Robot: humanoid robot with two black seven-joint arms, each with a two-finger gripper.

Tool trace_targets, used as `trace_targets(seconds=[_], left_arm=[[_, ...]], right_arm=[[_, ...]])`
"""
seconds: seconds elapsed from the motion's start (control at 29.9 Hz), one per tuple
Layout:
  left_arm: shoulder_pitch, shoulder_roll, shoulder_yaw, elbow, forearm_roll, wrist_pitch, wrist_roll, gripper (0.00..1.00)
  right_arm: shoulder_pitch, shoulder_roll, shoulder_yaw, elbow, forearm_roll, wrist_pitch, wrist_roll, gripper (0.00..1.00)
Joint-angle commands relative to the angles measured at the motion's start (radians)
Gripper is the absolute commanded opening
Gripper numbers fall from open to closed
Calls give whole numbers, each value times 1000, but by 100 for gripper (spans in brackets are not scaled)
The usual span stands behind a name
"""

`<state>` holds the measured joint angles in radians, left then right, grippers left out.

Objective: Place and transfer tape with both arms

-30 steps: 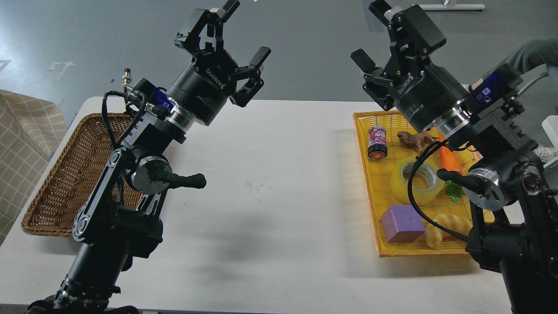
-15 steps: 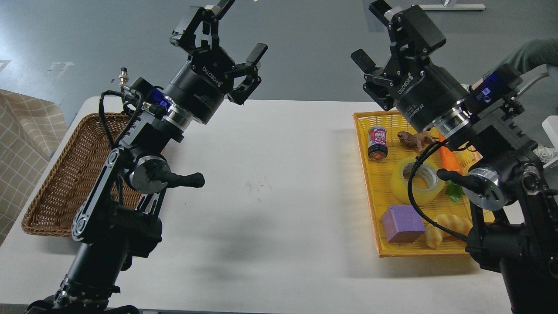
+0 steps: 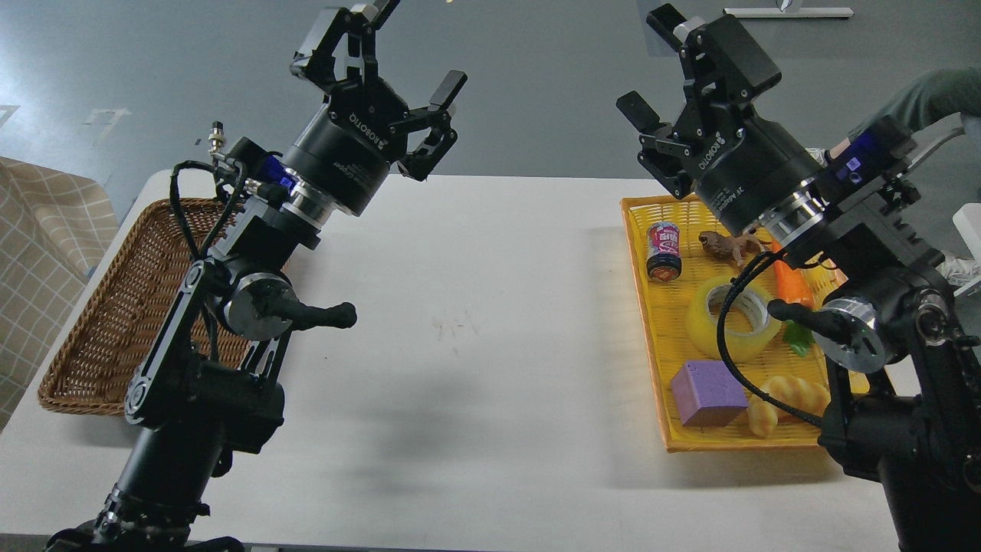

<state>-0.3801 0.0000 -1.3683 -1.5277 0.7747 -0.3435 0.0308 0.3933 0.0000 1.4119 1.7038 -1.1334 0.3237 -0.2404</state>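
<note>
The tape [image 3: 732, 318], a translucent yellowish roll with a pale core, lies in the yellow tray [image 3: 651, 322] at the right, partly crossed by a black cable. My right gripper [image 3: 655, 65] is open and empty, raised high above the tray's far end. My left gripper [image 3: 398, 54] is open and empty, raised above the table's far left, away from the tape.
The yellow tray also holds a small can [image 3: 664, 249], a brown animal toy [image 3: 728, 244], a carrot toy [image 3: 793, 287], a purple cube [image 3: 707, 392] and a yellow croissant toy [image 3: 785, 400]. A brown wicker basket [image 3: 107, 322] stands at the left. White table [image 3: 475, 345] between them.
My left gripper has moved a little up and to the left. The right gripper has barely shifted. The tape has not moved.
</note>
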Motion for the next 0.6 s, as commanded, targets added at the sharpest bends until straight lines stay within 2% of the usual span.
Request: trace_targets(seconds=[0.0, 0.2, 0.5, 0.57], left_arm=[[0, 0, 0, 1, 0, 11, 1, 98], [-5, 0, 0, 1, 2, 17, 3, 98], [-5, 0, -2, -9, 6, 17, 1, 98], [-3, 0, -2, -9, 9, 18, 1, 98]], right_arm=[[-1, 0, -1, -3, -19, 1, 0, 100], [9, 0, -1, -4, -66, 1, 0, 99], [39, -38, -1, -16, -408, 0, -2, 98], [50, -101, -1, -20, -451, 3, -2, 98]])
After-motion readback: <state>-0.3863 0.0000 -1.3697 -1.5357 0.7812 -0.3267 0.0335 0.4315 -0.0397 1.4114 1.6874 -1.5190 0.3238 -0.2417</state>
